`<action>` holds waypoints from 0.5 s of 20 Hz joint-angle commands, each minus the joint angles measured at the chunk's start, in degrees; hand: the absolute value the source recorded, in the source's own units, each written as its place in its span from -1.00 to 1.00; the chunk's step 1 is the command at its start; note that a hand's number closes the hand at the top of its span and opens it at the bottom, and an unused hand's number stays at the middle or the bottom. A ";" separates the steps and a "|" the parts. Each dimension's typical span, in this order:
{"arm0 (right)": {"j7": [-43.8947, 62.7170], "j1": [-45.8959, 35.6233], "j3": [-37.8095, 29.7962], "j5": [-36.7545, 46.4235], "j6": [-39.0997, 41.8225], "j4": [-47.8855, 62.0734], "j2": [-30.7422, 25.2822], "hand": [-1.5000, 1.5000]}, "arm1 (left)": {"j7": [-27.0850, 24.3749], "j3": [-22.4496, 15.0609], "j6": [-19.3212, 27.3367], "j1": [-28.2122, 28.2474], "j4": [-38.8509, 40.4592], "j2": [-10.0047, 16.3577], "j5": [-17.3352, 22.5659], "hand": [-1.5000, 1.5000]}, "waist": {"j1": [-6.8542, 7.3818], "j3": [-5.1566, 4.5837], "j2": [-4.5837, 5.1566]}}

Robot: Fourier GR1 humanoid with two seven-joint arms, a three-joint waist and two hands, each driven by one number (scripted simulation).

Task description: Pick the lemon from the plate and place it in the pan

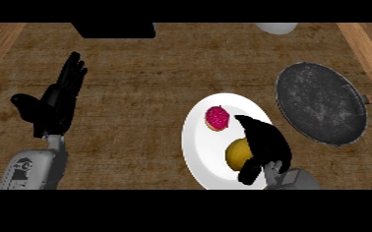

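Note:
A yellow lemon (237, 153) lies on the white plate (202, 152) at the lower middle of the counter. Beside it on the plate sits a pink, red-topped pastry (216, 118). My right hand (266, 144) is over the plate's right side, against the lemon, with its fingers stretched past the lemon's top and the thumb curving down under it, hiding the lemon's right part. The dark round pan (320, 102) rests to the right of the plate. My left hand (54, 102) stands open at the left, fingers up, resting.
A black object (115, 29) lies at the counter's back edge on the left, and a white rounded object (276, 27) at the back right. Lighter wooden strips (357, 39) border the counter on both sides.

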 commanded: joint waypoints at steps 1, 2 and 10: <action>-3.16 0.19 1.96 0.09 1.04 1.30 2.52 1.00 | 1.44 0.28 0.30 -1.04 0.24 -0.33 -0.99 0.00 | 0.00 0.02 0.01; -8.89 0.46 2.20 2.10 -1.98 3.89 0.26 1.00 | -1.94 0.00 -0.13 0.87 0.39 -1.28 -0.89 0.00 | 0.07 0.02 0.03; -7.47 -1.70 0.39 6.84 2.04 5.29 4.41 1.00 | -0.62 1.41 -1.17 -1.79 1.45 -1.66 -2.14 0.00 | 0.00 0.01 0.00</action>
